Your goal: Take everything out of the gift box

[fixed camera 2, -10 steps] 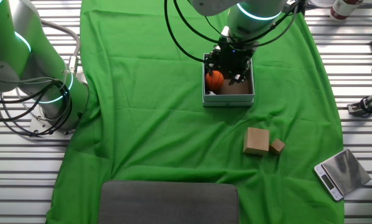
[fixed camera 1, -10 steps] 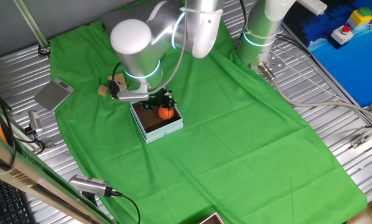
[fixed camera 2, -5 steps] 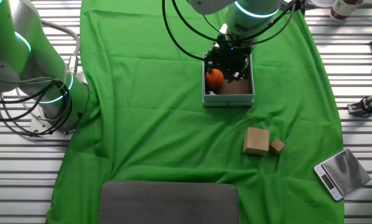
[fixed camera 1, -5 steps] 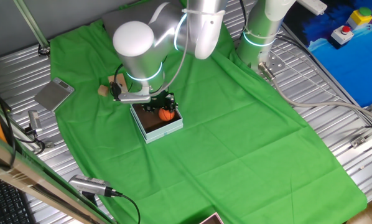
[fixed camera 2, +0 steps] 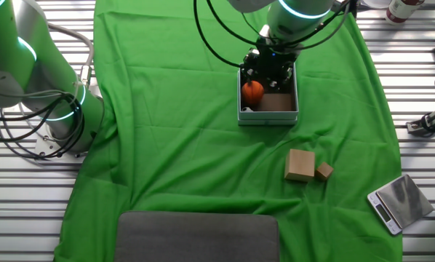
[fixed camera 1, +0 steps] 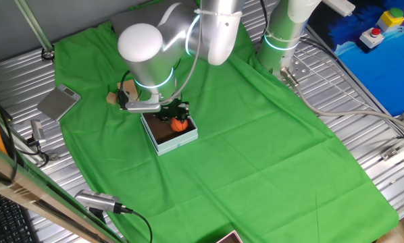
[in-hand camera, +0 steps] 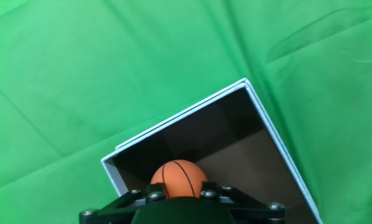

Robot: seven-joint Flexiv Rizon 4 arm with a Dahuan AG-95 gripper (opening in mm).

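Fingers of the gripper (fixed camera 2: 270, 73) sit inside the gift box (fixed camera 2: 268, 115); whether they are apart or together I cannot tell. Just at their 7 o'clock lies the orange basketball (fixed camera 2: 252, 91), still inside. Outside, toward 5 o'clock, two wooden blocks (fixed camera 2: 300, 165) rest on the cloth, so emptying seems partly done.

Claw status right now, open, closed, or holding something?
Claw: low in the box, over the basketball. Fingers hidden, so a grip cannot be told.
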